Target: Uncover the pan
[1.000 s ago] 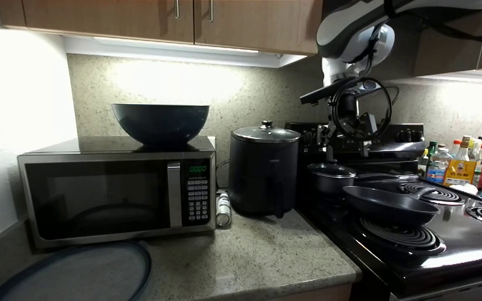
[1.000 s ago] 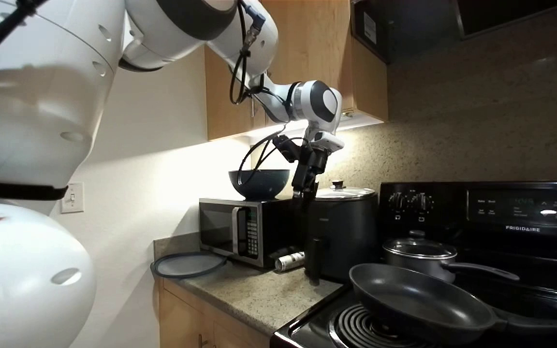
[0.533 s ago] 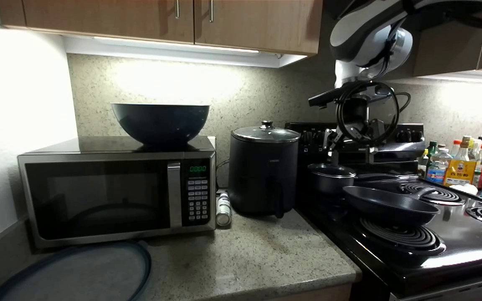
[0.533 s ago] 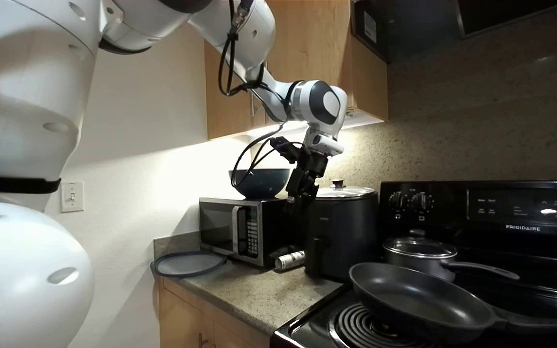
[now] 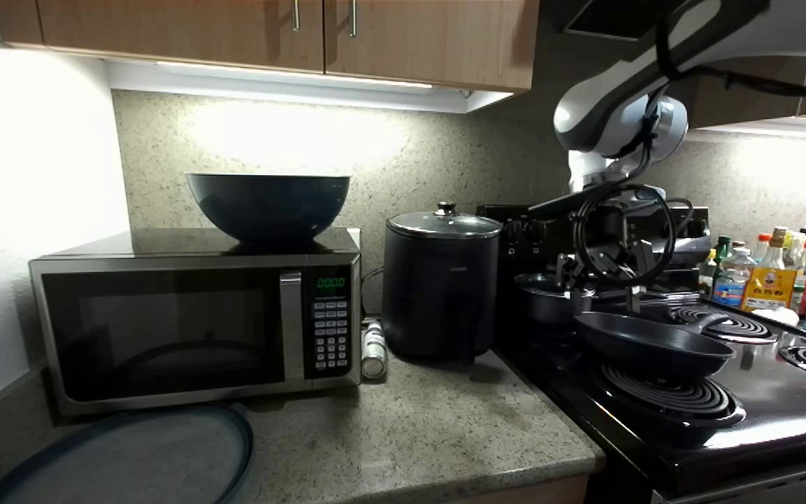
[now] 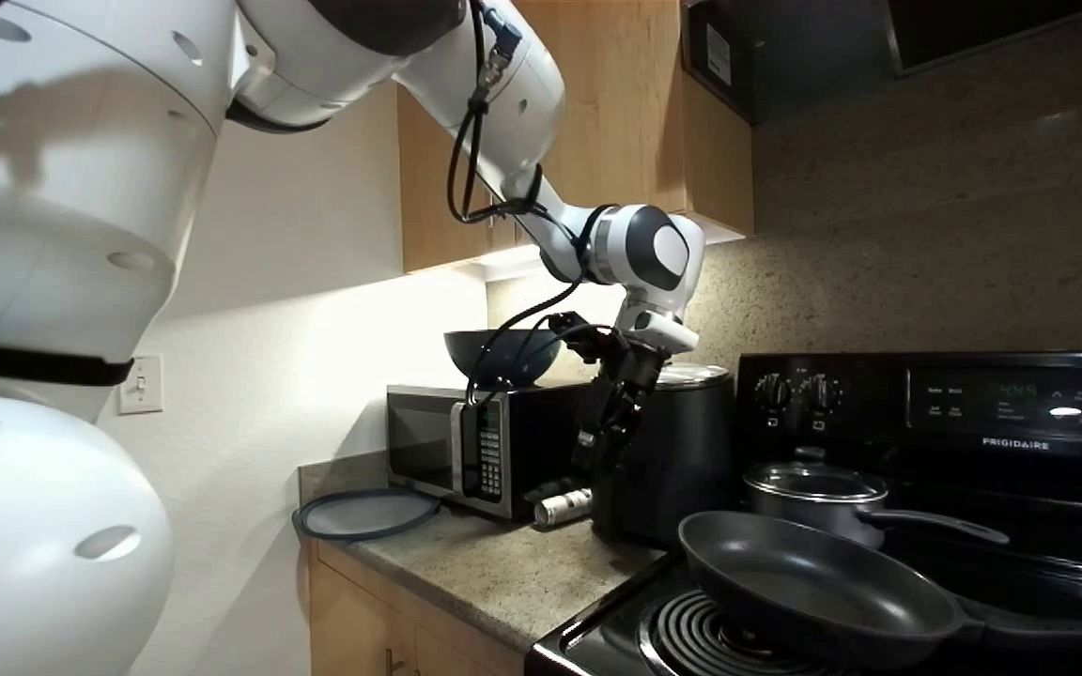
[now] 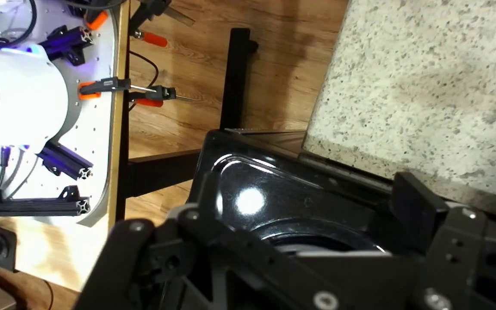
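Pincer (image 5: 605,302) lower than half a second ago, jaws apart, nothing between them.
From where I stand it hangs roughly above the edge of the stove (image 5: 788,411) that meets the table (image 5: 445,427), apart from the frying pan (image 6: 813,582). Pan unmoved: over the burner (image 5: 669,402) near that edge's front end, seemingly tilted, open to view. Blue-rimmed disc (image 6: 367,514), perhaps its cover, also unmoved, on the table's front corner before the microwave (image 6: 424,441). Judgement: goal not yet met, as the saucepan at the back of the stove still has its glass lid on; the drop advances nothing visible, so probably repositioning.
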`<state>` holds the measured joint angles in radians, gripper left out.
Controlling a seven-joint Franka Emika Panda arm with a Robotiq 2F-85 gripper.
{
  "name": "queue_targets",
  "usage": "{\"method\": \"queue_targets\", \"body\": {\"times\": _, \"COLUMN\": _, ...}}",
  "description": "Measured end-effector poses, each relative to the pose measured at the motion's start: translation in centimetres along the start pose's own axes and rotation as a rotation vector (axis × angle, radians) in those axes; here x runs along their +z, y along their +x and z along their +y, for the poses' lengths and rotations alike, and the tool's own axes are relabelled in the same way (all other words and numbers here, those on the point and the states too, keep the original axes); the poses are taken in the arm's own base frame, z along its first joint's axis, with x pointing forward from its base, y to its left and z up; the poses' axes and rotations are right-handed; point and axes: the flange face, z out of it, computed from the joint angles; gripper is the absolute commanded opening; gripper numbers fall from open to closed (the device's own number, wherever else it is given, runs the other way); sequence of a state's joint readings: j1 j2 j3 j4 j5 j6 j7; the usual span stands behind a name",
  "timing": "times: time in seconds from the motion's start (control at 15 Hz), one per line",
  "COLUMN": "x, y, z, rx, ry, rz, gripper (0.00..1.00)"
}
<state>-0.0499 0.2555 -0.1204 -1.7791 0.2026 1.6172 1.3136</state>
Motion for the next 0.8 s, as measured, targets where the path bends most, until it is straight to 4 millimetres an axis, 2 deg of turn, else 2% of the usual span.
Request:
{"method": "queue_targets", "body": {"times": 0.2, "x": 2.2, "y": 4.4, "z": -0.1, "rx": 0.064, "ry": -0.024, "rz": -0.021, "gripper": 1.0}}
{"method": "queue_targets", "body": {"times": 0.47, "x": 3.2, "y": 10.0, "z": 1.2, "rx": 0.162, "ry": -0.009, "rz": -0.042, "gripper": 1.0}}
{"method": "queue_targets", "body": {"times": 0.6, "x": 3.2, "y": 11.0, "z": 1.6, "rx": 0.181, "ry": -0.007, "rz": -0.048, "gripper": 1.0}}
{"method": "queue_targets", "body": {"times": 0.8, "x": 2.9, "y": 10.6, "z": 1.3, "rx": 0.093, "ry": -0.034, "rz": 0.041, "gripper": 1.0}}
